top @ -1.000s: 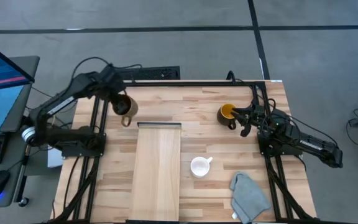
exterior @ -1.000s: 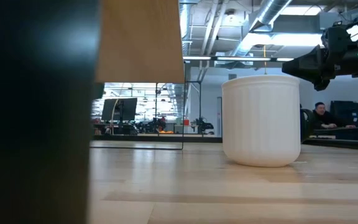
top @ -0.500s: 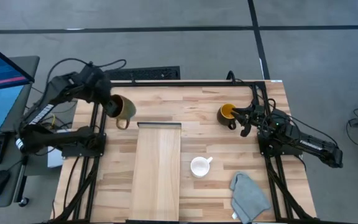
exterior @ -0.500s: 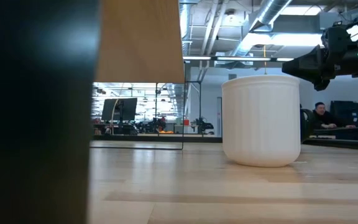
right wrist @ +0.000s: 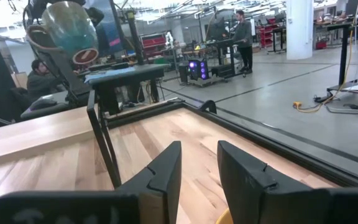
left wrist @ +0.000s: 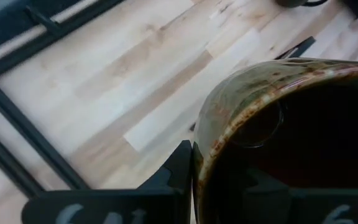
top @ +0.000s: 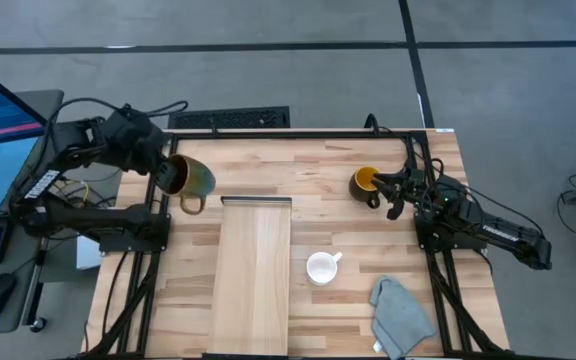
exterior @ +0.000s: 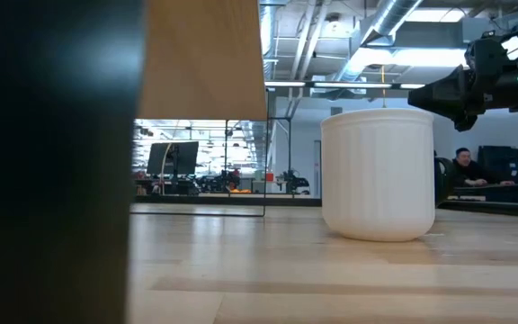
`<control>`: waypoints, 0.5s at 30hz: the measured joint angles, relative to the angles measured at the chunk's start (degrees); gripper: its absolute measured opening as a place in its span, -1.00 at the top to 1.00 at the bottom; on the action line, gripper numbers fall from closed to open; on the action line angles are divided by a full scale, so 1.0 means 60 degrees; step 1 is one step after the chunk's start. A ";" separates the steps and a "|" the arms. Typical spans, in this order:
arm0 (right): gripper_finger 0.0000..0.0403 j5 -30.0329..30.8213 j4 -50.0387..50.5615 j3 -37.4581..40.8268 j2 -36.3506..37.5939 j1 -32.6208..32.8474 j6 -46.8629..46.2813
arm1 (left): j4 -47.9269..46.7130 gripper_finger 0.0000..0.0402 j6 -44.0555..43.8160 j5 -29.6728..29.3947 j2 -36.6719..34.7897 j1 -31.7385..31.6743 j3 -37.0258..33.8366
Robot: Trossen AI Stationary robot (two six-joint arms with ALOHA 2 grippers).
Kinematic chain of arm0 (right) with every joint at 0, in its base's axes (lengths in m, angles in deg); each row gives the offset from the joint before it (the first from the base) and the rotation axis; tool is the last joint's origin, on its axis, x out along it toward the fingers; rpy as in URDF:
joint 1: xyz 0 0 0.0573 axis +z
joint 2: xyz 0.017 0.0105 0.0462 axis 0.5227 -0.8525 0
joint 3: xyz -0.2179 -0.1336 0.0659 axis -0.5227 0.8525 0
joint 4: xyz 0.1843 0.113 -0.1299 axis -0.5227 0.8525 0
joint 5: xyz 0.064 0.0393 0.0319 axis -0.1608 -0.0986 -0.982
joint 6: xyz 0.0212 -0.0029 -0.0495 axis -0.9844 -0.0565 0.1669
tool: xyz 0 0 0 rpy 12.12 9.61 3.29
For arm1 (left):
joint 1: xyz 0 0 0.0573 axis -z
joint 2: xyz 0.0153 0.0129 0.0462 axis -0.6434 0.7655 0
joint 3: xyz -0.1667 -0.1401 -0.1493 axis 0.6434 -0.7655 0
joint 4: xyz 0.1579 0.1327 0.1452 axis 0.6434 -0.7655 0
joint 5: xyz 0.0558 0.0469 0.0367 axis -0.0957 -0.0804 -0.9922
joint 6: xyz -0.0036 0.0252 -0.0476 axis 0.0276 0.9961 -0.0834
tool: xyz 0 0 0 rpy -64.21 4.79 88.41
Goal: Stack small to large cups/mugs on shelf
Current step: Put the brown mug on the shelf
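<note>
large mug (top: 190, 178): brown-olive glaze, speckled rim, dark inside, handle hanging downward; seen at the upper left of the high view, tipped on its side, lifted above the table's left edge. it is held by the left gripper (top: 165, 172), whose fingers are closed on the rim. in the left wrist view the rim (left wrist: 241, 106) fills the right half, one dark finger (left wrist: 180, 163) pressed against the outer wall.

left arm: folded back over the table's upper left corner, the wrist turned toward the table's middle.

medium mug (top: 366, 184): dark outside, yellow-orange inside, upright on the table at the upper right of the high view. the right gripper (top: 396, 192) hovers above it; fingers stand narrowly apart; the handle is not gripped. in the right wrist view two dark fingers (right wrist: 164, 170) are seen with a narrow gap between them.

right arm: stretched from the right edge toward the medium mug.

small mug (top: 322, 267): white, upright, handle toward upper right, on the table right of the shelf (top: 254, 280). in the low view its ribbed white wall (exterior: 378, 175) stands centre right.

shelf: long pale board, running from centre to bottom edge; no mug is seen on it.

grey cloth (top: 400, 315): crumpled, lower right.
</note>
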 joint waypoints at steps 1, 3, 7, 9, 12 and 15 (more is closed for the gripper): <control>0.37 0.0007 -0.0003 -0.0002 0.0000 -0.0004 0.0002 | 0.0004 0.89 -0.0306 -0.0009 0.0043 0.0157 0.0000; 0.37 0.0111 0.0008 -0.0002 0.0000 -0.0004 0.0006 | 0.0026 0.89 -0.0978 -0.0030 0.0151 0.0512 0.0000; 0.37 0.0584 0.0041 -0.0001 -0.0001 -0.0007 0.0009 | 0.0147 0.89 -0.2284 -0.0273 0.0552 0.1469 0.0000; 0.37 0.0678 0.0037 0.0000 -0.0002 -0.0007 0.0012 | 0.0166 0.89 -0.2802 -0.0582 0.0874 0.2121 0.0000; 0.37 0.0688 0.0037 0.0001 -0.0004 -0.0007 0.0013 | 0.0220 0.89 -0.3571 -0.0965 0.1372 0.2993 -0.0003; 0.37 0.0688 0.0037 -0.0002 -0.0001 -0.0007 0.0032 | 0.0319 0.89 -0.4408 -0.1213 0.1816 0.3658 0.0100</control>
